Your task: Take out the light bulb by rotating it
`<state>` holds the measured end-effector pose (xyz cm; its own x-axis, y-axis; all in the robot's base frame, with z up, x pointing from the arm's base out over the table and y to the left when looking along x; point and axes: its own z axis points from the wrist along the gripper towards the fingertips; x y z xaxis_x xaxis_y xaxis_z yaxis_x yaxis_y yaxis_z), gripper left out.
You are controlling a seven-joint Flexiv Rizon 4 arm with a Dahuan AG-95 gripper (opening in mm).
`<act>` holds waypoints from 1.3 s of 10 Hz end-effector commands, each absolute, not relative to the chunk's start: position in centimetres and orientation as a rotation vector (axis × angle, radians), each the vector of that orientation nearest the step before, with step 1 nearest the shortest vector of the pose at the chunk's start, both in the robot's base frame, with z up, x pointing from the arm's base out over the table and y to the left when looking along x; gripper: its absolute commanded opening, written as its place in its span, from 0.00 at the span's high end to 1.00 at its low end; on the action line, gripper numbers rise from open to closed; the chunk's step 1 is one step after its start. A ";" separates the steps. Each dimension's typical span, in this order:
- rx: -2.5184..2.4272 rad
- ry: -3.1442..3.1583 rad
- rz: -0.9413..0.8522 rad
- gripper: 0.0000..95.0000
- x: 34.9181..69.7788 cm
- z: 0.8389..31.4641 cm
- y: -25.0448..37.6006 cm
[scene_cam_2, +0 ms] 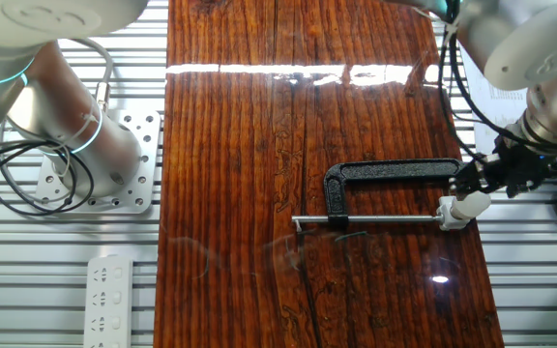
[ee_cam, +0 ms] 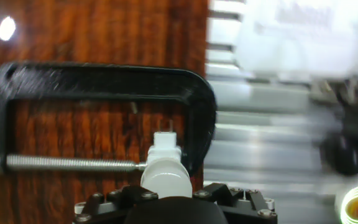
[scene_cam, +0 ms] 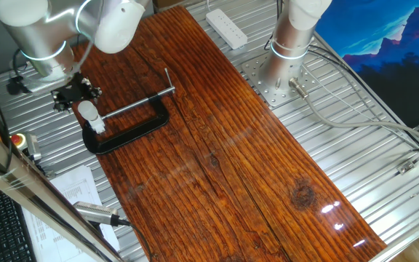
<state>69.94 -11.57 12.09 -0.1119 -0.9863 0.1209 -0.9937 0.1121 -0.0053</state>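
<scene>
The frosted white light bulb (scene_cam: 87, 110) sits in a small white socket (scene_cam: 98, 125) at the end of the steel screw rod of a black C-clamp (scene_cam: 133, 129), at the left edge of the wooden board (scene_cam: 224, 153). My gripper (scene_cam: 84, 102) comes down on the bulb from the upper left, its black fingers wide open. In the other fixed view the bulb (scene_cam_2: 473, 202), socket (scene_cam_2: 448, 215) and gripper (scene_cam_2: 484, 190) are at the board's right edge. In the hand view the bulb (ee_cam: 166, 176) shows between the open fingers, with the socket (ee_cam: 165, 146) just beyond and touching it.
A white power strip (scene_cam: 226, 28) lies at the board's far end. An arm base (scene_cam: 289, 44) is bolted to the slatted metal table on the right. A red button (scene_cam: 19, 140), papers (scene_cam: 75, 188) and a silver-handled tool (scene_cam: 97, 212) lie left of the board.
</scene>
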 end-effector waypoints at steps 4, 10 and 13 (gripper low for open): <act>1.202 -2.781 0.094 0.20 70.0 12.6 -12.7; 0.717 -2.954 -0.004 0.20 69.2 12.2 -12.3; 0.580 -2.987 0.003 0.20 68.8 11.8 -10.9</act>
<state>69.05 -11.49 11.98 -0.8810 -0.4622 0.1010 -0.4630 0.8862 0.0163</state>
